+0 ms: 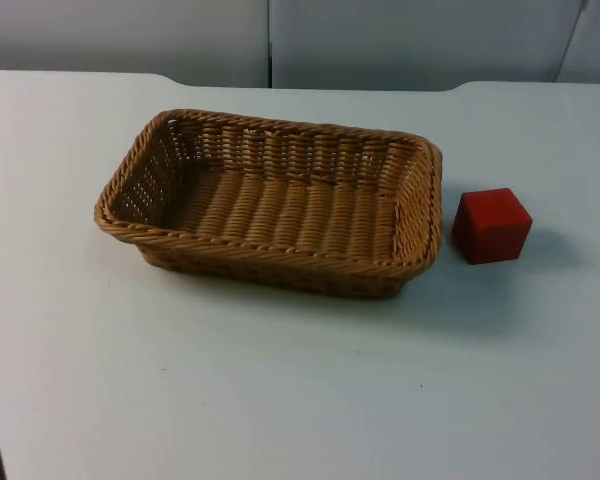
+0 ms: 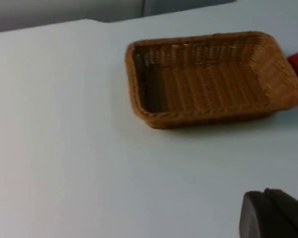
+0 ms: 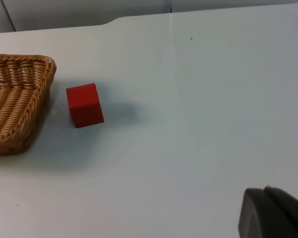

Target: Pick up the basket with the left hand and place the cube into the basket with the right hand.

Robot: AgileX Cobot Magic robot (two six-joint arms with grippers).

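Nothing has been gripped yet. Of the left gripper, a black fingertip (image 2: 273, 214) is seen low in the left wrist view, well short of the basket; whether its jaws are apart or together cannot be told. The same holds on the other side: a black fingertip (image 3: 273, 213) of the right gripper is seen in the right wrist view, well apart from the cube, and the state of its jaws cannot be told either. Both arms are judged to be held back from the work.

Out from there, the rectangular tan wicker basket (image 1: 270, 200) is found resting flat on the white table (image 1: 280, 400), its inside bare. The small red cube (image 1: 491, 225) is set down on the table just beside the basket's short right end, close to the rim but not touching it, with a slim strip of table between the two.

So the task is judged to be at its very start. The basket is not yet lifted by the left gripper, the cube is not yet picked by the right gripper, and both steps are left to be done.
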